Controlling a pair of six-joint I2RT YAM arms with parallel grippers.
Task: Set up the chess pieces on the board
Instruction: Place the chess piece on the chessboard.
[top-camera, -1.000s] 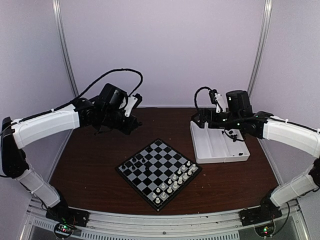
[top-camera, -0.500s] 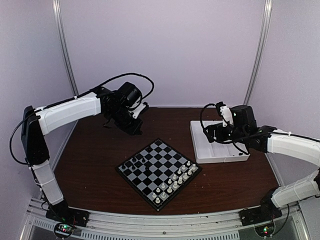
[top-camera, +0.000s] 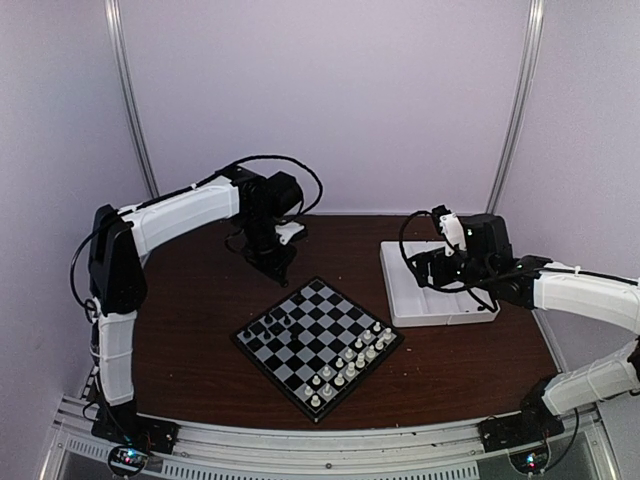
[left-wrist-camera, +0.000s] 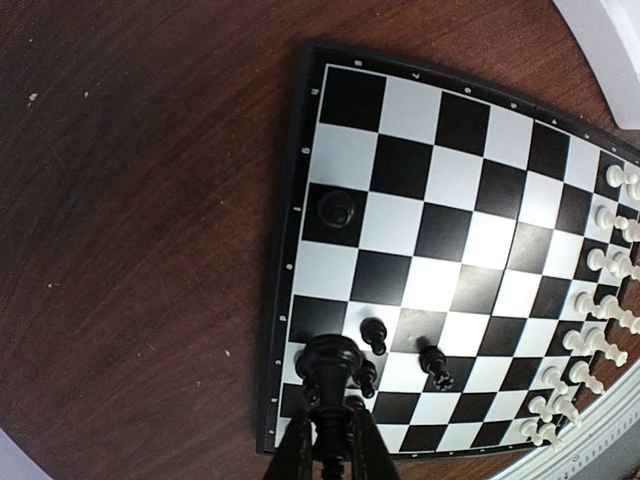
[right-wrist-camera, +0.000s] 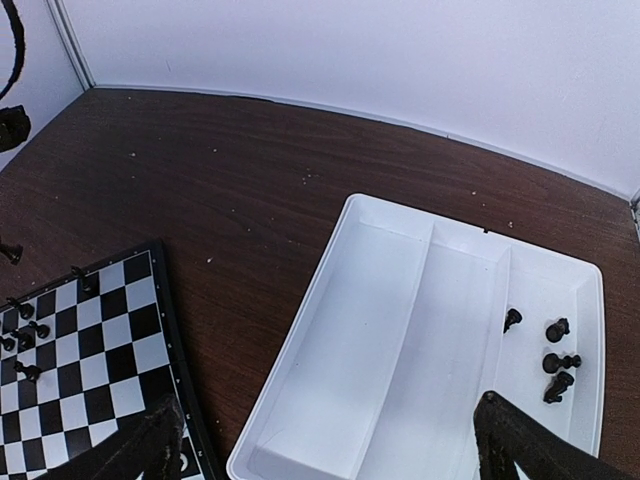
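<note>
One black piece (left-wrist-camera: 331, 365) is pinched in the left gripper (left-wrist-camera: 330, 440), aloft near the board (left-wrist-camera: 410, 110); advise a straight descent onto an empty edge square, clear of standing men (left-wrist-camera: 374, 335); release only once seated upright; right gripper (right-wrist-camera: 328, 400) gapes empty over the tray (right-wrist-camera: 400, 300).

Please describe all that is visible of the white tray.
The white tray is a shallow rectangle, plastic by its look, split by two ribs into three long compartments. It lies flat on the brown table, right of the board and apart from it. Two compartments are bare; the rightmost in the right wrist view holds a few black chess pieces. The open right gripper hangs above it.
</note>
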